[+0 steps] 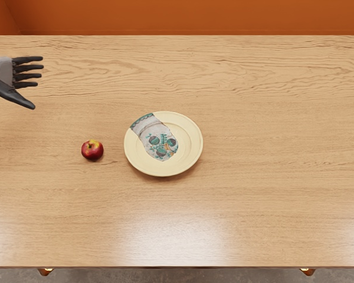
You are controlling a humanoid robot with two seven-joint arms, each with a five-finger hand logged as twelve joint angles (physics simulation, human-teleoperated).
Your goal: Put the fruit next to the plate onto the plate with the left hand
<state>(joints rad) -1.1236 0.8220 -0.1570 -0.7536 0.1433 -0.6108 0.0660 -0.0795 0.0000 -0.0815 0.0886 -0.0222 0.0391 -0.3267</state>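
1. Right, I see the left hand (12, 76) at the far-left edge of the head view, in the upper part, with its arm entering from that edge
2. Its fingers (29, 68) are straight and spread apart, pointing toward the picture's right; the thumb (16, 98) angles down and right beneath them, and the hand holds nothing
3. It sits over the table's far-left area; I can't tell from this view whether it touches the wood or hangs above it
4. The apple (92, 150) is red with a yellowish patch near the stem and rests on the table, below and right of the hand, well apart from it
5. It lies just left of the plate (189, 141), near the rim but not touching, with a strip of bare wood between them; it is not on the plate
6. The plate is cream, round and flat, roughly mid-table; a printed motif in grey-white, teal and orange runs from its upper-left rim toward the centre
7. The table (259, 194) is light wood with clear grain and fills most of the view
8. An orange wall (189, 15) stands behind the far edge
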